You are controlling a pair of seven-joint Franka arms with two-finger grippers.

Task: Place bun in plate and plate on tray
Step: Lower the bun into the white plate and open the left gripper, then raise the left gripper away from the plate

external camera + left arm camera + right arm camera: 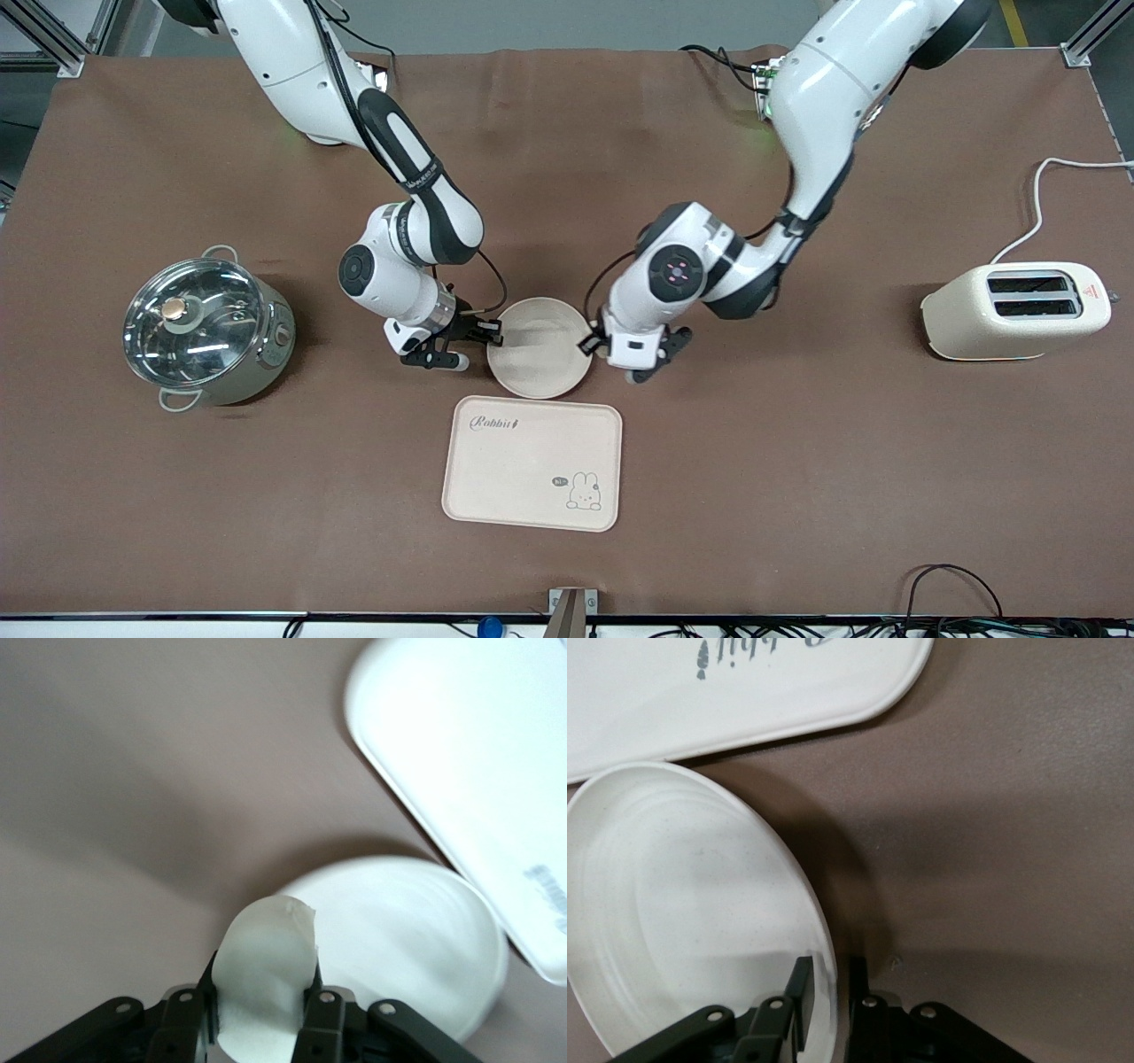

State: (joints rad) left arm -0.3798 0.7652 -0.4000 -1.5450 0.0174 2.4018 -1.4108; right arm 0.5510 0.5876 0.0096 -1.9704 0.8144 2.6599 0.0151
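Observation:
The round cream plate (539, 350) lies on the brown table, just farther from the front camera than the printed tray (532, 465). My left gripper (592, 344) is over the plate's rim at the left arm's end and is shut on the pale bun (266, 974), above the plate (416, 939), with the tray (469, 753) past it. My right gripper (487, 335) is at the rim at the right arm's end. In the right wrist view the right gripper (831, 979) is closing on the rim, one finger inside the plate (682, 921), one outside. The tray (700, 700) shows there too.
A steel pot with a glass lid (208, 332) stands toward the right arm's end of the table. A cream toaster (1019, 310) with a white cable stands toward the left arm's end.

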